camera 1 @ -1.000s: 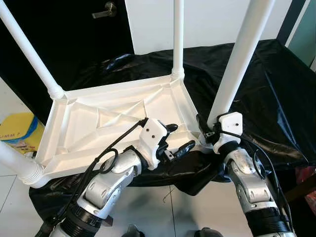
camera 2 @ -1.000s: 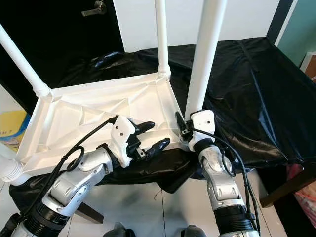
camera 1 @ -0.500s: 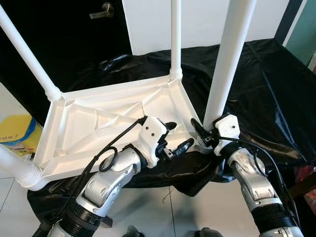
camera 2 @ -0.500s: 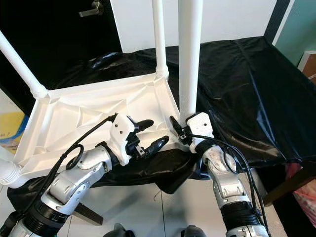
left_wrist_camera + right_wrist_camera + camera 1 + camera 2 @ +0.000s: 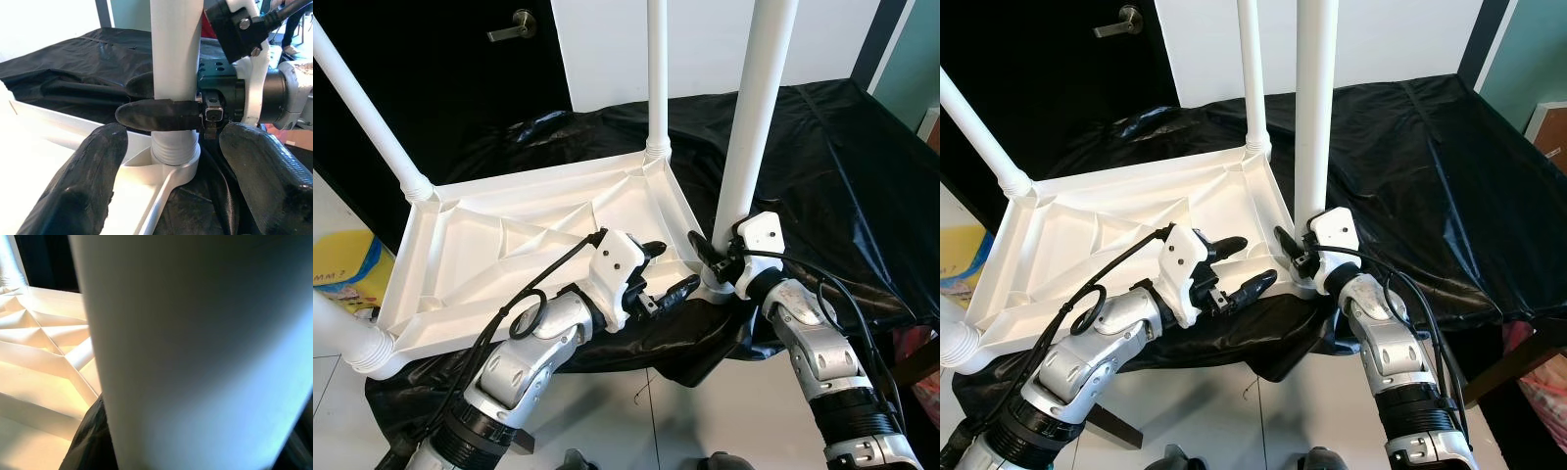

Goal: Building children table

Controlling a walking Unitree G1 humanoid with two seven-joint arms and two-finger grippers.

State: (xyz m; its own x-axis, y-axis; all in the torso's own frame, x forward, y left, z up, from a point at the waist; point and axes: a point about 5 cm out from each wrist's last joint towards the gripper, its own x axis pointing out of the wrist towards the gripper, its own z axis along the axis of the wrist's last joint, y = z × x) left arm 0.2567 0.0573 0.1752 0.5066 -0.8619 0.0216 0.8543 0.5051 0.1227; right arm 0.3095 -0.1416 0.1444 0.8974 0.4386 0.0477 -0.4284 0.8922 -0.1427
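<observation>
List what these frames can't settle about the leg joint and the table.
- Whether the leg is fully seated: in the left wrist view its threaded base meets the corner socket, depth hidden.
- Tops of all legs: cut off by the eye views' upper or left edge.
- Near-left corner of the tabletop: partly cut off at the left edge.
- Right gripper far finger: hidden behind the leg.
- Right wrist view: blurred, leg too close.
</observation>
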